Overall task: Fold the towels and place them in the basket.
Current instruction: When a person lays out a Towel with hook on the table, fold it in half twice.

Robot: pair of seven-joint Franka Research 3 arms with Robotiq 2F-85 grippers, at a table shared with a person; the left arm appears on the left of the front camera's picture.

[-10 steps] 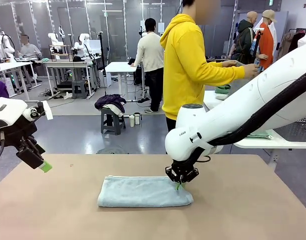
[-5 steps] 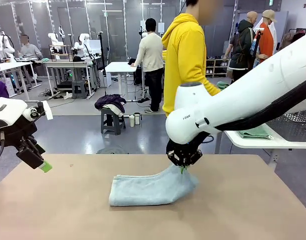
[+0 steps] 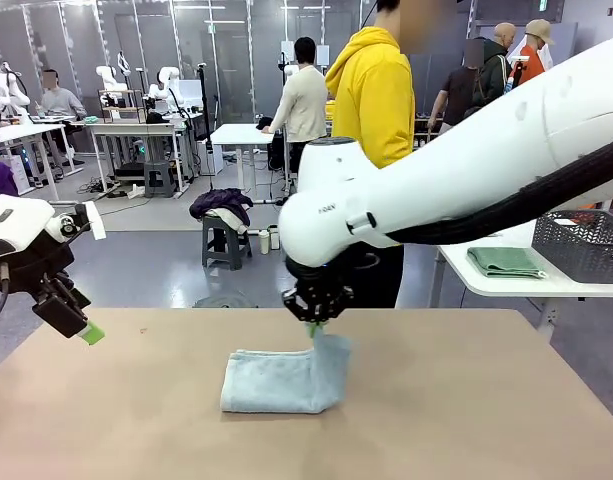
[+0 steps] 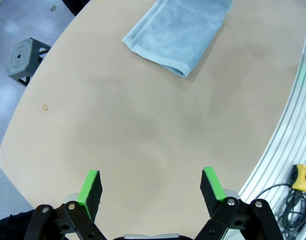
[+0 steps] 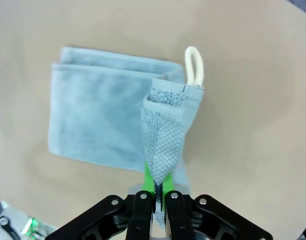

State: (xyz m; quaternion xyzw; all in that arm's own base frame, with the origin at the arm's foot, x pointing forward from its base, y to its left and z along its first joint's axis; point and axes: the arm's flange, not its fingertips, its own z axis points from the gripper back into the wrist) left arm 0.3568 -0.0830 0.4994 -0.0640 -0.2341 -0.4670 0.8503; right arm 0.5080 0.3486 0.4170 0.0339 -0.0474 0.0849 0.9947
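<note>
Pale blue terry towel [image 3: 276, 382], corner aloft

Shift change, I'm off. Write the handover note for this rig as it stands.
Right gripper: shut on one end of the grey-blue towel, holding it raised over the rest, which lies on the table.
Left gripper: open, empty, off to the table's left side.
Basket: on the side table at right.
Done: towel folded lengthwise. Left: lay this fold down, put towel in basket.

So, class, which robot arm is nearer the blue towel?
Right. The right gripper has its jaws shut on a lifted end of the towel; the left gripper hangs open, well off to its left.
</note>
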